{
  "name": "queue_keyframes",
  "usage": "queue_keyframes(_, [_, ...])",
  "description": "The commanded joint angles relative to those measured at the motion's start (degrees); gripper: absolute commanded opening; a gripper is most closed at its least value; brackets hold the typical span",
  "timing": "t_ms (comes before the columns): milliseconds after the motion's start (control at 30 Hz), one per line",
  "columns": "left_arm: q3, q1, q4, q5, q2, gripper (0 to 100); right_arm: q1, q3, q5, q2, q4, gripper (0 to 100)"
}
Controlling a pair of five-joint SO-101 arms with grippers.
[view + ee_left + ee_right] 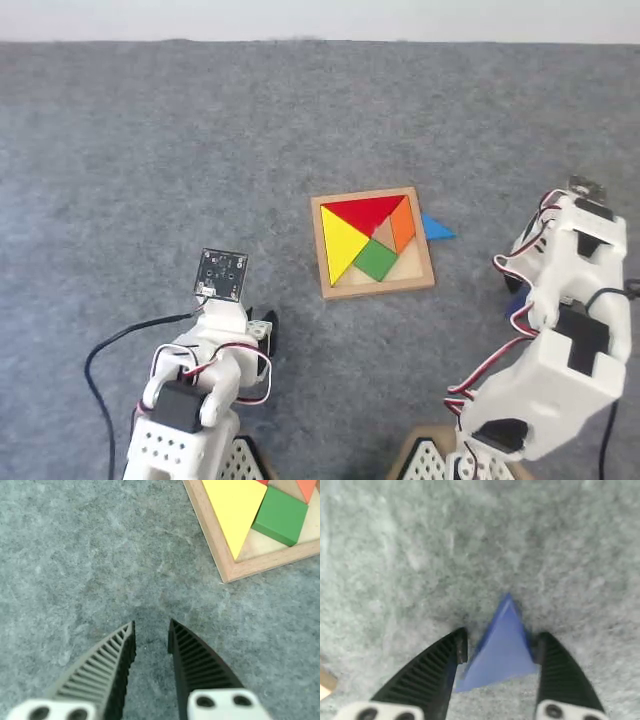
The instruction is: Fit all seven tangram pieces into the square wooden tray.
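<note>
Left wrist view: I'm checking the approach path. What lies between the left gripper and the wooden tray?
Just bare grey felt between the left gripper and the wooden tray, as the left wrist view shows.

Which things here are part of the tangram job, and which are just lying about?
Job: wooden tray; red triangle, yellow triangle, orange piece, green square inside it; light blue triangle beside it; dark blue triangle in the right gripper.
Lying about: grey mat, black cable by the left arm.

Wooden tray [380, 289] partly filled, light blue triangle [437, 229] just beside it, grey carpet [150, 150]
</note>
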Motion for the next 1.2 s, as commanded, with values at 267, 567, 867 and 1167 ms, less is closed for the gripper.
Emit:
queue_keyframes(267, [-0.66, 0.09, 0.09, 0.35, -0.97, 11, 0.75, -1.41, -4.4, -4.35, 4.97, 17.3])
queue_keyframes(567, [-0.66, 0.09, 0.09, 0.35, -0.97, 11, 2.68, 5.89, -3.43, -12.62, 6.29, 29.6])
queue_keyframes(867, [-0.66, 0.09, 0.09, 0.35, -0.97, 11, -1.1, 11.6, -24.79, -12.62, -2.07, 29.6])
queue_keyframes(1167, [-0.66, 0.09, 0.09, 0.35, -0.97, 11, -2.68, 11.52, -31.47, -12.62, -1.71, 29.7])
